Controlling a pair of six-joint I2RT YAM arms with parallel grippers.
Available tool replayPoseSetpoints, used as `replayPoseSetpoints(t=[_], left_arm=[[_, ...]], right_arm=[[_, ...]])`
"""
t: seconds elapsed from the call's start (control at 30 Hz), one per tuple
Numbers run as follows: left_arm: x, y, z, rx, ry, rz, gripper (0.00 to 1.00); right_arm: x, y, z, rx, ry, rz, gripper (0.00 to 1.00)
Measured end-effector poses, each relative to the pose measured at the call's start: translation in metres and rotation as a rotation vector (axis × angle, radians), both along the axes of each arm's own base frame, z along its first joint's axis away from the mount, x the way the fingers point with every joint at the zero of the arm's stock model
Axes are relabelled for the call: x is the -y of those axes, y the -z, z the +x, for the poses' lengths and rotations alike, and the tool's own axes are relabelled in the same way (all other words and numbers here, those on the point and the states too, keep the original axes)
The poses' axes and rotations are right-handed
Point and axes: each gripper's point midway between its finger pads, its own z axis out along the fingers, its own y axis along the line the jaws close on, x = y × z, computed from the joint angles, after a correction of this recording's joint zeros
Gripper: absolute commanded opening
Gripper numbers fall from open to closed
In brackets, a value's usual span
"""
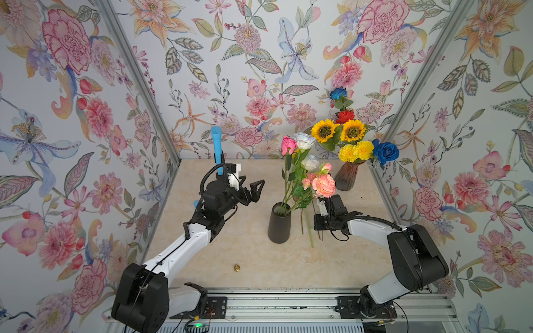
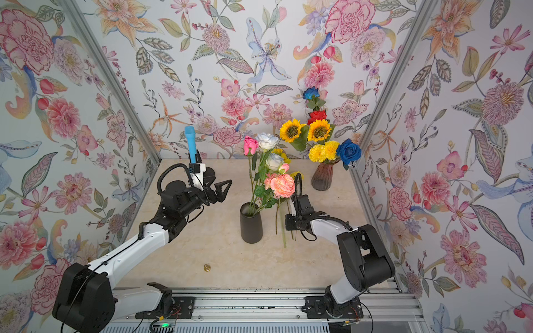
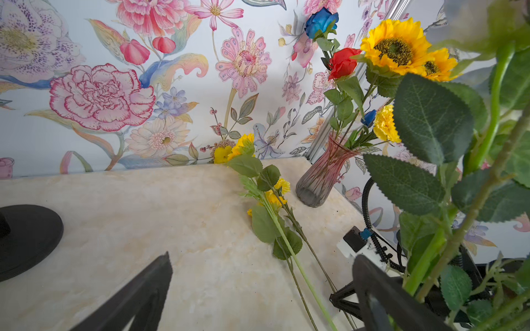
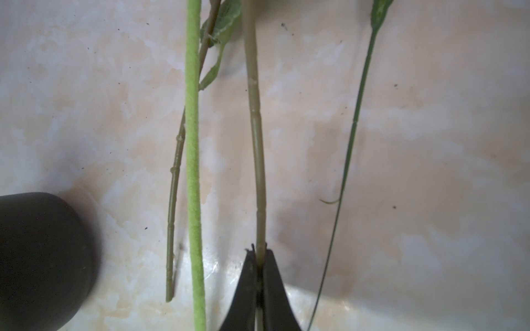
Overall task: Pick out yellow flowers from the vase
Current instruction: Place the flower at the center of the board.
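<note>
A black vase mid-table holds pink, white and peach roses. Right of it, several yellow flowers lie on the table, heads toward the back wall and stems toward the front. My right gripper sits low over the table, shut on an olive stem among those stems. That stem's bloom is out of the right wrist view. A pink glass vase at the back right holds sunflowers, yellow pompoms and blue and red roses. My left gripper hangs open left of the black vase, holding nothing.
A blue upright tool on a black round base stands at the back left. A small brass piece lies near the table's front edge. Flowered walls close in three sides. The right arm's wrist sits beside the rose leaves.
</note>
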Motion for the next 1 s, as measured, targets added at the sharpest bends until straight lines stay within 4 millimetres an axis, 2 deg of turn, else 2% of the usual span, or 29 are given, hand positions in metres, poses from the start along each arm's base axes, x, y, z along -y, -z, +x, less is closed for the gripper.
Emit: replayPoseSetpoints(t=[0.2,0.47,0.63,0.83,1.0], left_arm=[[-0.006,0.023,-0.005,-0.035,-0.017,0.025,1.0],[-0.009,0.018,-0.006,-0.01,-0.035,0.032,1.0],[-0.01,0.02,-0.006,-0.012,-0.037,0.037,1.0],[-0.01,0.02,-0.006,-0.011,-0.038,0.037,1.0],[-0.011,0.019,-0.007,-0.008,-0.041,0.036,1.0]], right_arm=[[0.001,0.005,-0.001,-0.011,0.004,-0.01,0.13],[0.003,0.007,-0.001,-0.016,0.012,-0.019,0.22],[0.005,0.007,-0.001,-0.014,0.015,-0.026,0.38],[0.005,0.006,-0.001,-0.011,0.019,-0.026,0.51],[0.008,-0.006,-0.002,0.025,0.026,-0.021,0.63]])
